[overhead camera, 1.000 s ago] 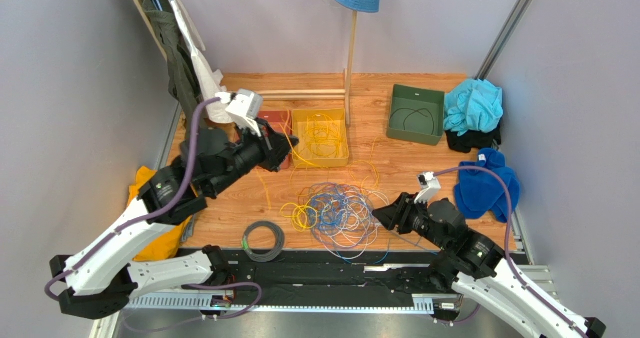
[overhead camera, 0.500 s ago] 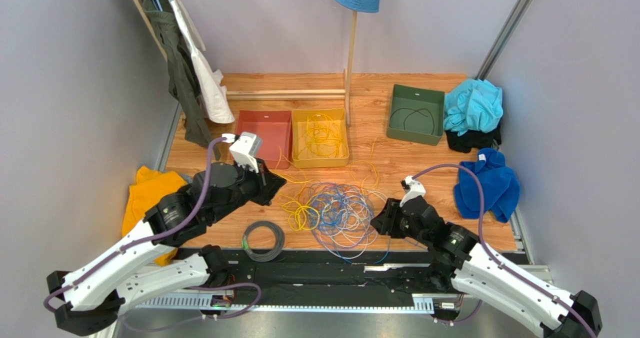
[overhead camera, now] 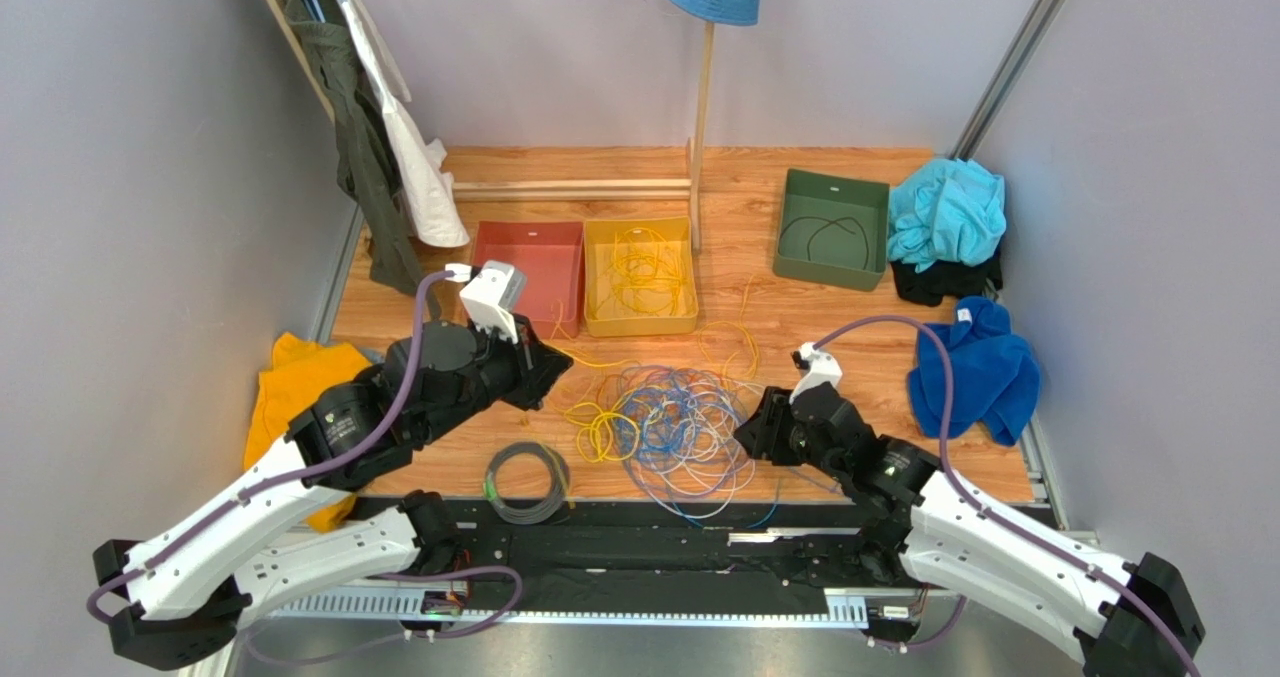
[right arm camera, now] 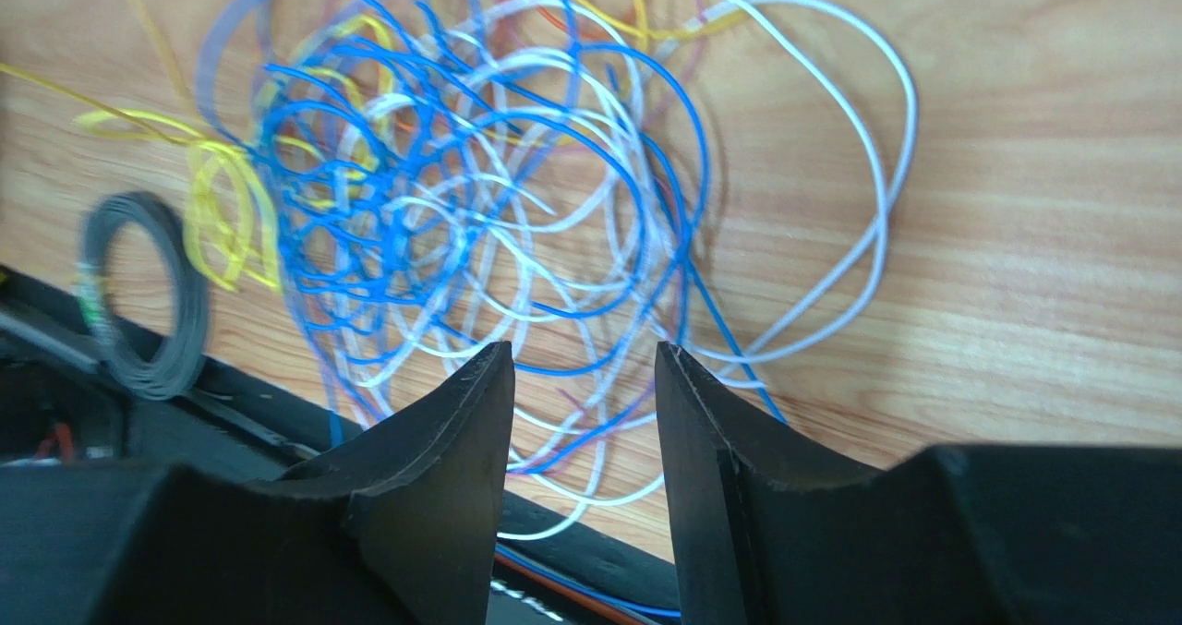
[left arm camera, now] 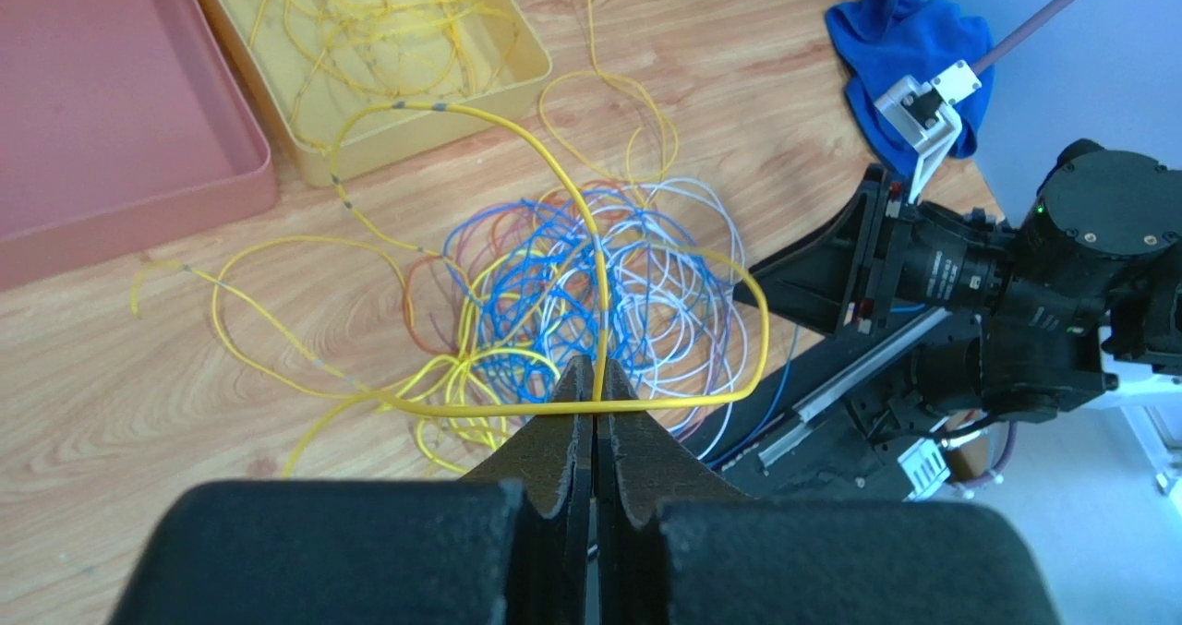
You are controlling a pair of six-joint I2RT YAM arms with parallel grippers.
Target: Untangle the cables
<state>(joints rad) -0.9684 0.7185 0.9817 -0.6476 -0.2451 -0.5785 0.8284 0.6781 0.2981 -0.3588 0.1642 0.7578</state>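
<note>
Wooden desk (overhead camera: 842,317), pale grey walls (overhead camera: 166,182) around. Cables (overhead camera: 669,415) are heaped in a loose tangle near the front edge, before a yellow tray (overhead camera: 642,326). A yellow cable (left arm camera: 600,334) is pinched in the closed left fingers (left arm camera: 552,438); right fingers (right arm camera: 444,431) are held apart, empty, beside the tangle.

Cables (right arm camera: 458,210) partly behind right fingers (right arm camera: 444,431)

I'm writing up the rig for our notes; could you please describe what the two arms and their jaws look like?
Both the left arm and right arm have white lower links and black joints nearer the wrist. A thick purple hose runs along each to a small white camera mount. The jaws are matte black, tapering wedges.
</note>
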